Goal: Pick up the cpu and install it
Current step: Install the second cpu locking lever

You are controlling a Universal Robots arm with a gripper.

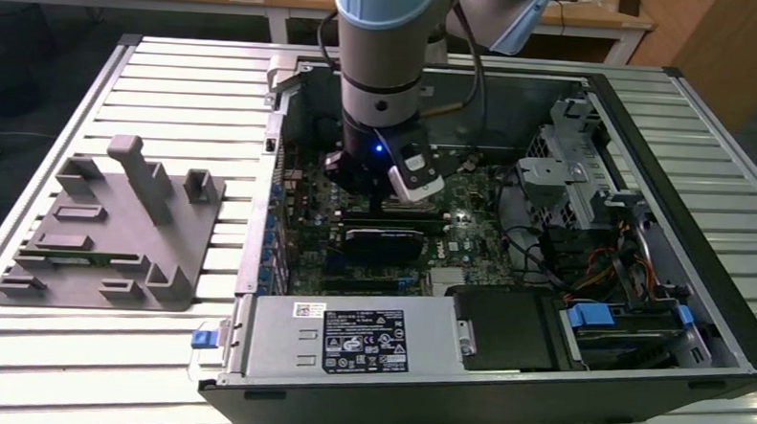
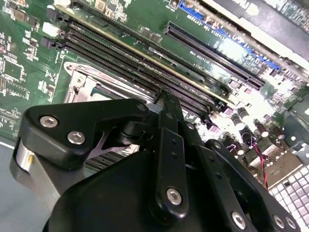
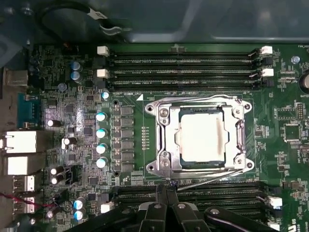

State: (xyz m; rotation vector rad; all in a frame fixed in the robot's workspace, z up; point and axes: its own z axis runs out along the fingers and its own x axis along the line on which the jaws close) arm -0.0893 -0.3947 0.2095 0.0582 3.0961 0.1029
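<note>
Silvery cpu (image 3: 202, 136) sits seated in its socket (image 3: 164, 140); gripper (image 3: 166, 205) hovers just beside, fingers together, empty — placement looks done, retreat cleanly.

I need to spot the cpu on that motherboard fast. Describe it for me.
In the first wrist view, find the green motherboard and its silver metal socket frame between two banks of black memory slots. The cpu is the pale silvery square seated inside that frame, the only plain shiny plate among dark slots.

We see the cpu (image 3: 202, 137), a flat square chip with a pale silvery top. It lies level inside the metal socket frame (image 3: 164, 140) on the green motherboard (image 3: 275, 140).
</note>
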